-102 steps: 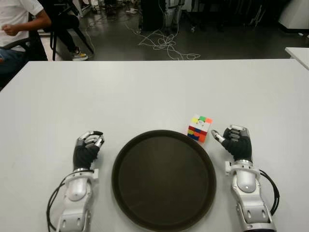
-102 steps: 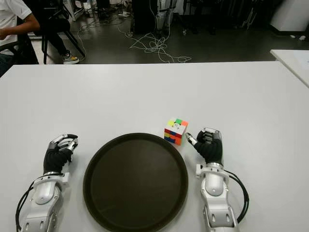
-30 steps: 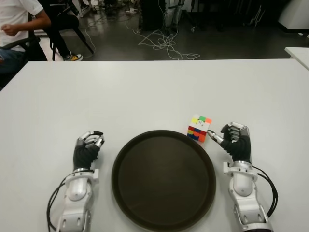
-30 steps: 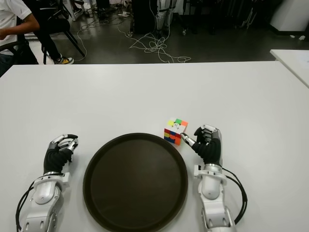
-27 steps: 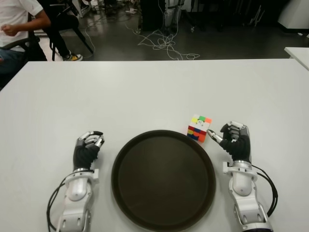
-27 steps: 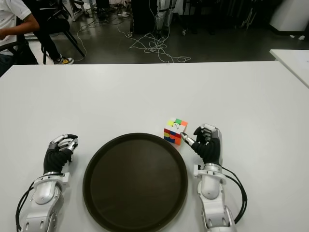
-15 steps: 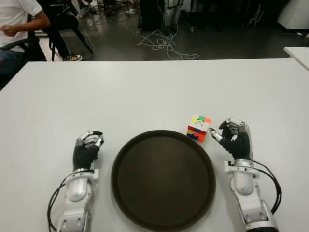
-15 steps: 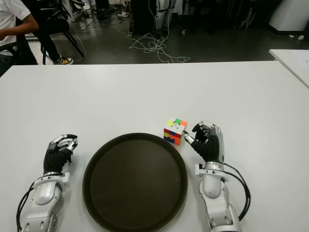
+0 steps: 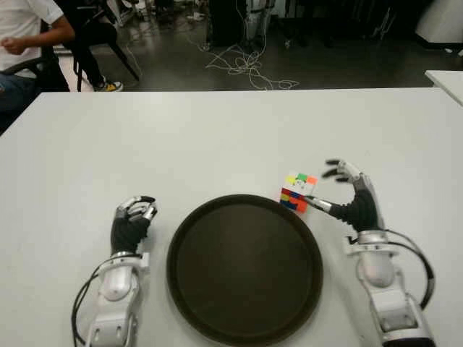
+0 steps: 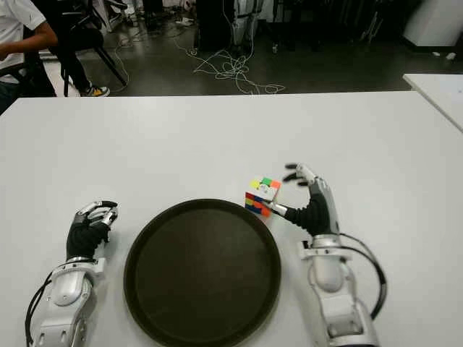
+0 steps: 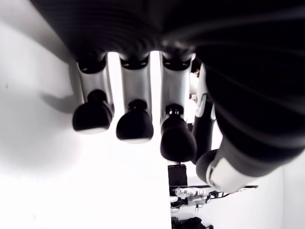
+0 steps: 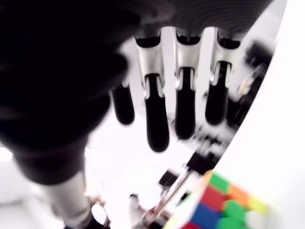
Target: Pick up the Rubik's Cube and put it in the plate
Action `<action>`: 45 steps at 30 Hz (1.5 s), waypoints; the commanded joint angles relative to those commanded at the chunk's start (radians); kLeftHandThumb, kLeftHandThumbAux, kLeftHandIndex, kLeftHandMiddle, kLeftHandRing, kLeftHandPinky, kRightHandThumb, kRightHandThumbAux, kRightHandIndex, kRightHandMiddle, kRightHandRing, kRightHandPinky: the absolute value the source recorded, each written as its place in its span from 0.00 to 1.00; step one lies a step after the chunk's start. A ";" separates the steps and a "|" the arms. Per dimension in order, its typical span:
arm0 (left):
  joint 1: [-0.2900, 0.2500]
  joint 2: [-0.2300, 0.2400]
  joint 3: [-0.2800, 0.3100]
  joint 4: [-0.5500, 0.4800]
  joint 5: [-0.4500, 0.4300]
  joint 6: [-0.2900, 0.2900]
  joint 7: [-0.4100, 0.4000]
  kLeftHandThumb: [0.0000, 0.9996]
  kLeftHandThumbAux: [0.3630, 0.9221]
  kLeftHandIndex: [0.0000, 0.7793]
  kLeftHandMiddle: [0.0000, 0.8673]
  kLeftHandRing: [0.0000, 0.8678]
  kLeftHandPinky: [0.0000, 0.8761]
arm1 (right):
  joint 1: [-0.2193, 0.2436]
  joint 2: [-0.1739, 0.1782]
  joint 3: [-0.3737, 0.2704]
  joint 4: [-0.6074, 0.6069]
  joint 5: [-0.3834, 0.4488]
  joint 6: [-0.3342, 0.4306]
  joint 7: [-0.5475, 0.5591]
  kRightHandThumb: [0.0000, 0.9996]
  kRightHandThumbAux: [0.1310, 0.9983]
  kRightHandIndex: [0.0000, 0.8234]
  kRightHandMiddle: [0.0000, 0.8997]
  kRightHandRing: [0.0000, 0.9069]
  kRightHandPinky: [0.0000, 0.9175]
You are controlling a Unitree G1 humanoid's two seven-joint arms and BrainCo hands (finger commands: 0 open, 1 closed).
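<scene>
The right hand [image 9: 347, 196] has opened since earlier, fingers spread empty at the cube's [image 9: 299, 191] 3 o'clock; it should close squarely before lifting toward the plate [image 9: 244, 329]. The left hand [image 9: 132, 220] stays curled, empty, at the plate's 9 o'clock.

Both forearms are silver-white shells with black cables looping beside them. The left hand [image 9: 131, 225] and right hand [image 9: 352, 203] have black palms and silver fingers [image 12: 157, 109] tipped in black.

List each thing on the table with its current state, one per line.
Rubik's Cube: on the table by the plate's far right rim, not gripped.
Plate: empty.
Right hand: open, fingers spread beside the cube.
Left hand: curled, left of the plate, holding nothing.
</scene>
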 joint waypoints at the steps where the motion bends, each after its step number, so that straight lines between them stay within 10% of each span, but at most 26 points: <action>1: 0.000 -0.001 0.000 -0.001 0.001 0.001 0.001 0.71 0.61 0.57 0.94 0.95 0.93 | 0.000 -0.003 -0.001 -0.007 0.002 0.005 0.015 0.00 0.78 0.01 0.01 0.01 0.01; 31: 0.006 -0.014 -0.010 0.002 -0.001 -0.017 0.002 0.71 0.61 0.57 0.94 0.95 0.93 | -0.005 -0.045 -0.039 -0.100 -0.068 0.157 0.221 0.00 0.62 0.00 0.00 0.00 0.00; 45: 0.009 -0.019 -0.005 0.010 -0.015 -0.027 -0.006 0.71 0.61 0.57 0.94 0.95 0.93 | -0.069 -0.109 0.012 -0.312 -0.324 0.533 0.521 0.00 0.60 0.00 0.00 0.00 0.00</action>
